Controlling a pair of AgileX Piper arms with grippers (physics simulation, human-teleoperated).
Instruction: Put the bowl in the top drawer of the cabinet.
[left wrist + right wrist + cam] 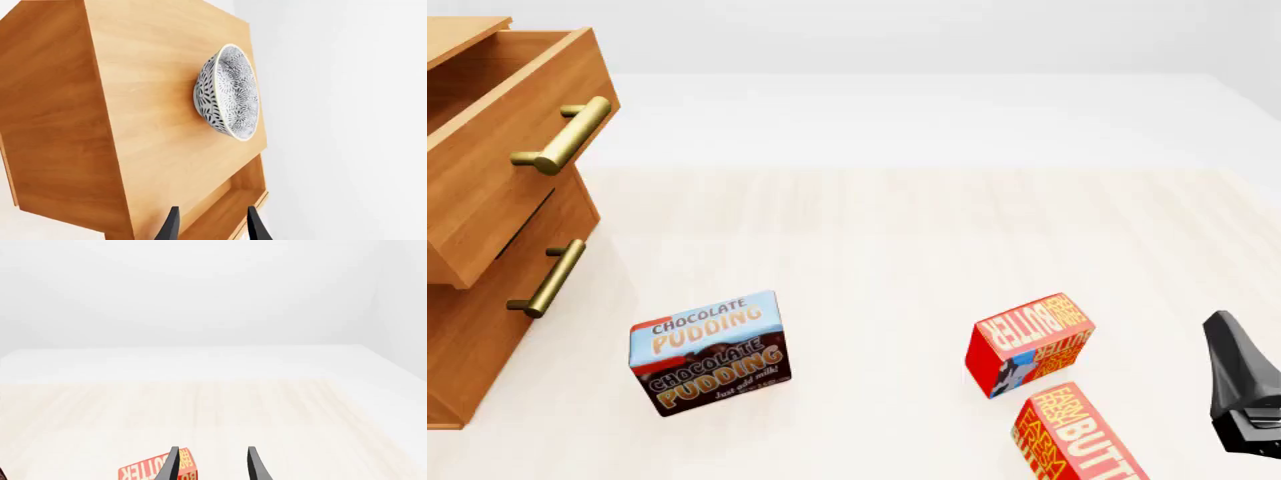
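In the left wrist view the bowl (pixel 230 92), white with a dense grey-black floral pattern, rests on the flat top of the warm brown cabinet (pixel 147 100). The top drawer (pixel 233 205) is pulled out beyond it. My left gripper (pixel 213 227) is open and holds nothing, apart from the bowl and over the drawer's side. In the front view the cabinet (pixel 467 330) stands at the left with the top drawer (pixel 507 130) open; the bowl is out of that frame. My right gripper (pixel 213 467) is open and empty, low at the right edge (pixel 1241 390).
A chocolate pudding box (pixel 707 352) stands in front of the cabinet. Two red butter boxes (pixel 1030 343) (pixel 1077 438) lie near the right gripper. Brass bar handles (pixel 565 135) (pixel 547 278) stick out from both drawers.
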